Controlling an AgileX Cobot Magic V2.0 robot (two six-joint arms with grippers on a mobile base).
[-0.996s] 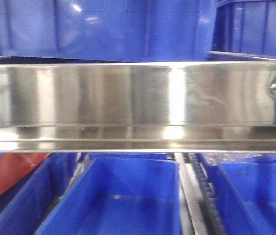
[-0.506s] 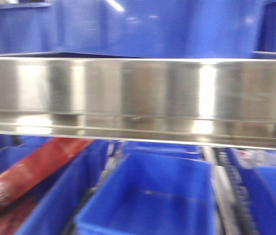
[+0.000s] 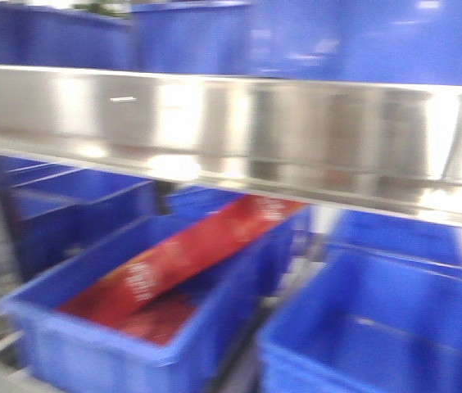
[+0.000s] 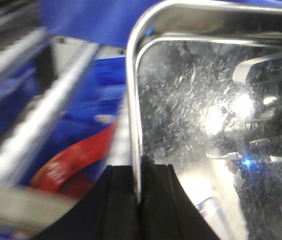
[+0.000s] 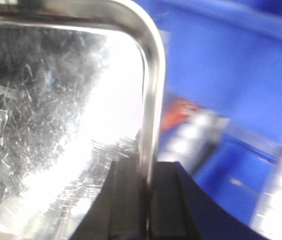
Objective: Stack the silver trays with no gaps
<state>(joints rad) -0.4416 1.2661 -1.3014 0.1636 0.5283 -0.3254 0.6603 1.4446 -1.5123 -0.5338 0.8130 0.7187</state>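
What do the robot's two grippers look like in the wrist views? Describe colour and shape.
The left gripper and right gripper each show two plain black, flat-topped fingers that flare wider toward the base. No cables or markings are visible.

Rows of deep blue bins (image 3: 108, 356)

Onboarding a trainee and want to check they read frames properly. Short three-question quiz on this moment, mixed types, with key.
1. True or false: the left gripper is open and clear of the silver tray.
2. Front view: what lies in the blue bin at the image's lower left? A) a green bottle B) a red package C) a stack of plates
3. Fill in: the right gripper is clamped on the tray's ____.
Key: 1 false, its fingers are shut on the rim; 2 B; 3 rim.
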